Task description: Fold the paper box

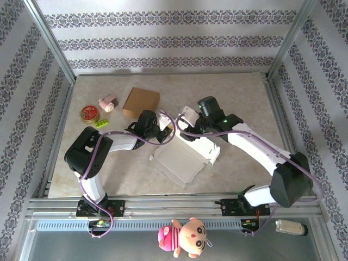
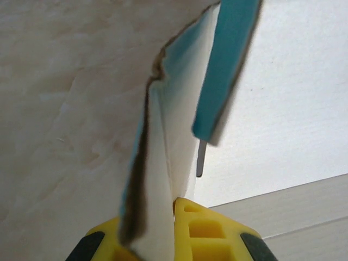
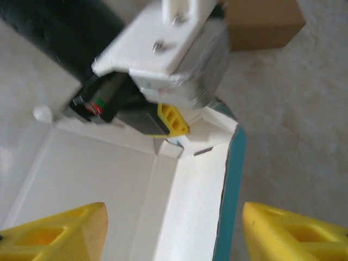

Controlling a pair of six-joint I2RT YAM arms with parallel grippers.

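Observation:
The paper box point(image 1: 182, 160) lies half-formed in the middle of the table, white inside with a teal outer face. My left gripper point(image 1: 166, 132) is at its far left corner. In the left wrist view the yellow fingers point(image 2: 204, 228) are shut on an upright white flap point(image 2: 179, 125) with a teal edge. My right gripper point(image 1: 187, 128) hovers over the same far end. In the right wrist view it point(image 3: 174, 234) stands open, its fingers astride the box's side wall point(image 3: 201, 201), nothing pinched. The left gripper's yellow tip point(image 3: 173, 120) shows at the box corner there.
A brown cardboard box point(image 1: 141, 102) sits behind the left gripper. A red-lidded tin point(image 1: 89, 113), a pink roll point(image 1: 109, 102) and a green brick point(image 1: 101, 123) lie at the far left. Metal frame posts border the table. A plush doll point(image 1: 182, 236) hangs below the front rail.

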